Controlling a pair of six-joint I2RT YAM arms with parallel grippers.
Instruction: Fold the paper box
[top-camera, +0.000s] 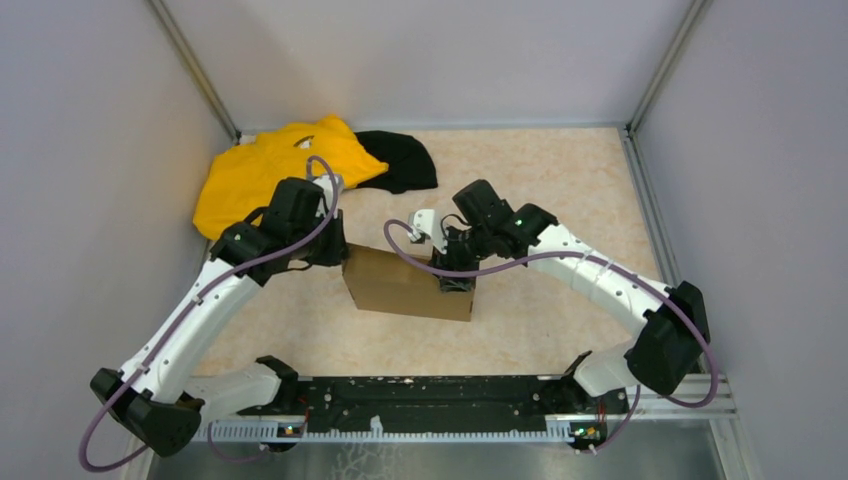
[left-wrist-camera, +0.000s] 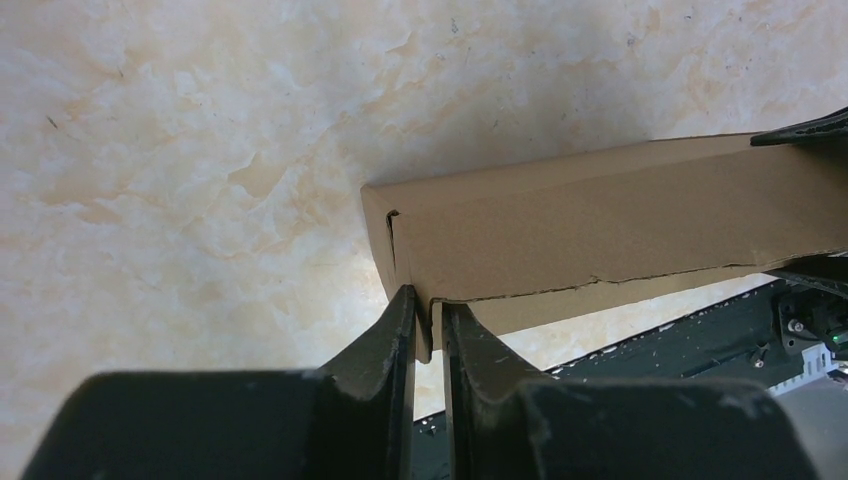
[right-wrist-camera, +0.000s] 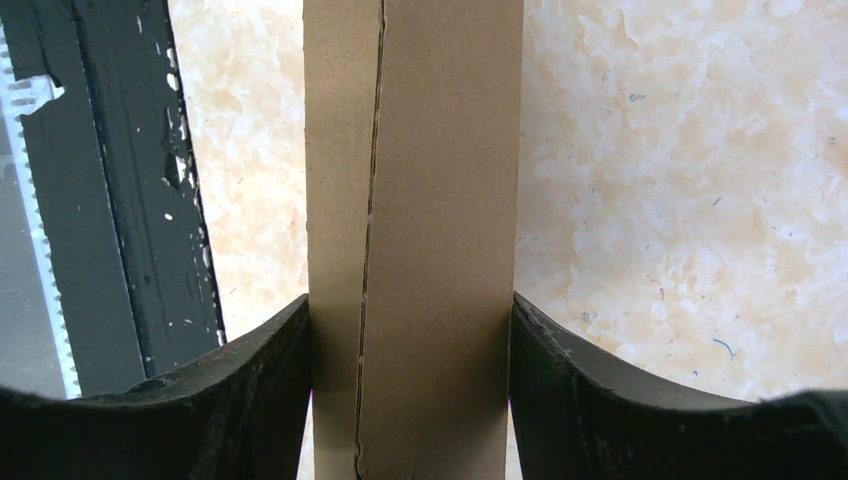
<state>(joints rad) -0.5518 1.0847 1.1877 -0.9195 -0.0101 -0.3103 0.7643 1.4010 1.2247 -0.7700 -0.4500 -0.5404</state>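
We count one paper box (top-camera: 410, 283): our left gripper (left-wrist-camera: 428, 305) pinches its corner edge, our right gripper (right-wrist-camera: 410, 305) clamps its width between both jaws

Bright, even light; soft shadows on table (top-camera: 560, 180); near jaws dark, perhaps slightly out of focus.

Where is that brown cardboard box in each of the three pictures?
Top external: the plain brown cardboard box lies mid-table between both arms.
Left wrist: it runs from centre to right edge, its corner pinched by the left gripper.
Right wrist: it is a vertical band down the middle, clamped by the right gripper.
Shared landmark: the black base rail, lower right in the left wrist view, left in the right wrist view.
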